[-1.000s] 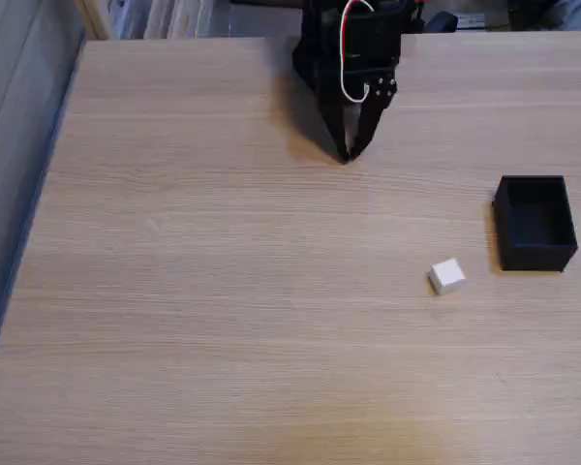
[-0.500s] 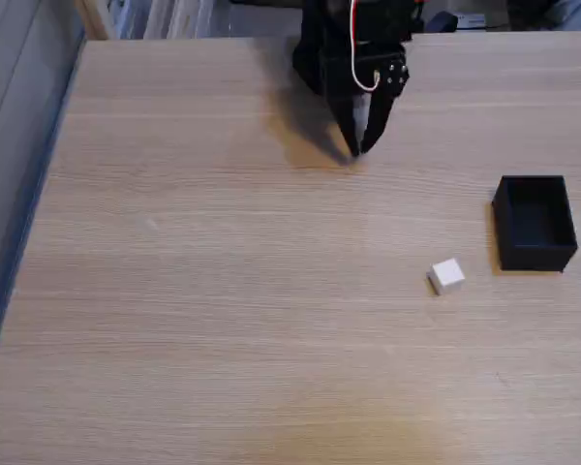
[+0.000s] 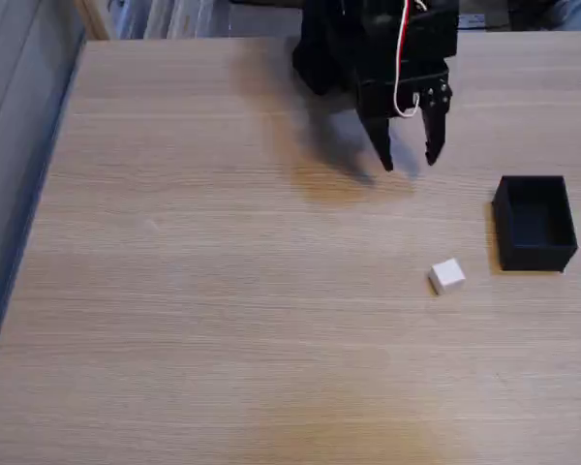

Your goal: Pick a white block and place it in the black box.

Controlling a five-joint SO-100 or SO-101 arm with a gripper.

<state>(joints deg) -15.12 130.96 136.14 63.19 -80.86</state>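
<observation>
— Hovering above the tabletop [image 3: 223,291], was the claw [image 3: 410,160] spread?
— Yes, fingers apart, holding nothing. The white block [image 3: 447,275] lay near the black box [image 3: 534,223], well apart from the claw.

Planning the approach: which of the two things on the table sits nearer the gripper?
The matte black open-topped box, just right of the open gripper; the small white cube lies farther down.

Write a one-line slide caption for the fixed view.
Open hand hovers above the wooden table, with white block lying beside the black box.
</observation>
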